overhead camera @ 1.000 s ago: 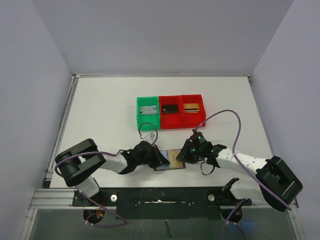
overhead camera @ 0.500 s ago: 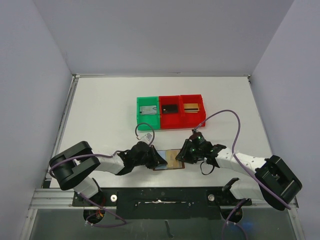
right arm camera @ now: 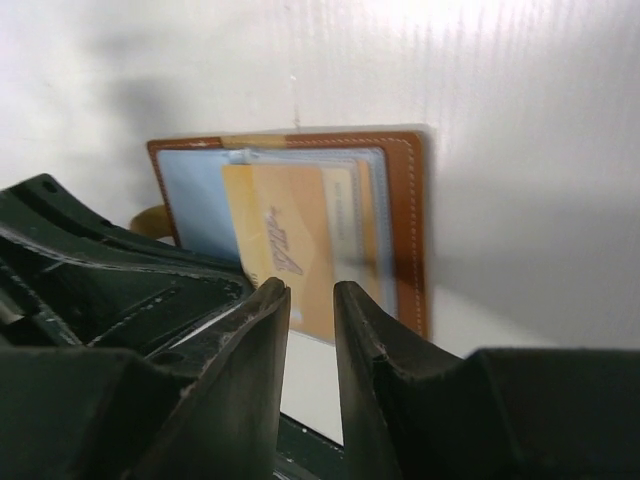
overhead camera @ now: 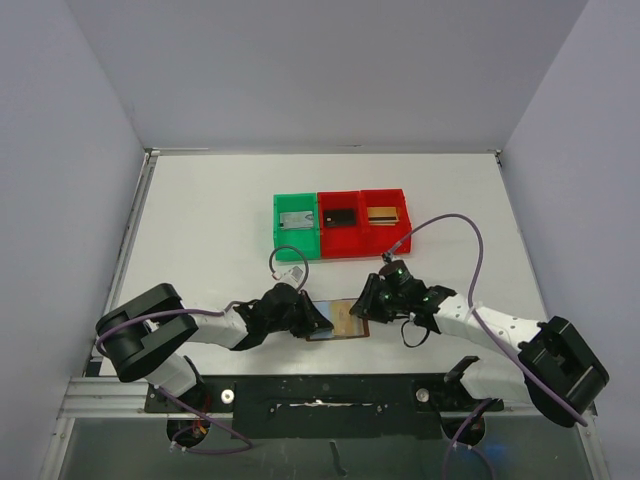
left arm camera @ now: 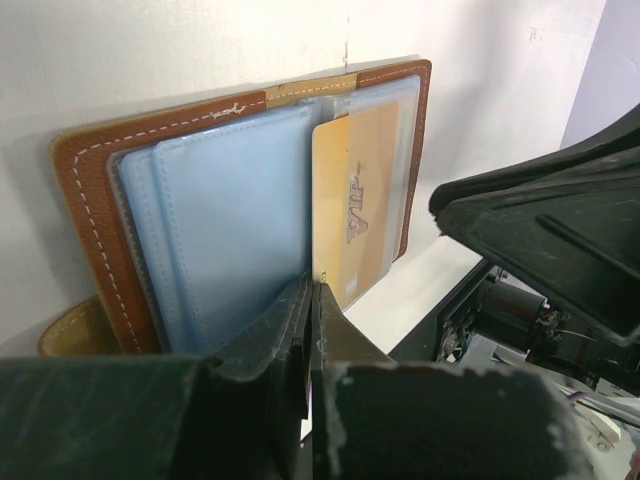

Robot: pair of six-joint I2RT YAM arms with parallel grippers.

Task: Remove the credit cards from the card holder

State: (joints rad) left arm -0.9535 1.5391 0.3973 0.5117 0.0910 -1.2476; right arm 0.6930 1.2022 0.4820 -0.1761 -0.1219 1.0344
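The card holder (overhead camera: 338, 331) lies open near the table's front edge, brown-edged (left arm camera: 88, 210) with pale blue pockets. A gold-yellow credit card (left arm camera: 356, 200) sticks partway out of its right-hand pocket (right arm camera: 283, 232). My left gripper (overhead camera: 318, 322) is shut, its tips (left arm camera: 312, 286) resting at the holder's near edge, between the blue pocket and the gold card. My right gripper (overhead camera: 365, 307) hovers over the holder's right side, its jaws a narrow gap apart (right arm camera: 311, 292). The card's protruding end shows through that gap, and nothing is clamped between the fingers.
Behind the holder stand three joined bins: a green bin (overhead camera: 280, 226) holding a grey card, a red bin (overhead camera: 343, 243) with a black card, and another red bin (overhead camera: 385, 239) with a gold-brown card. Purple cables loop over both arms.
The left arm's elbow has swung slightly left. The right gripper has edged a little up and left over the holder, its jaws slightly wider. The holder has not moved.
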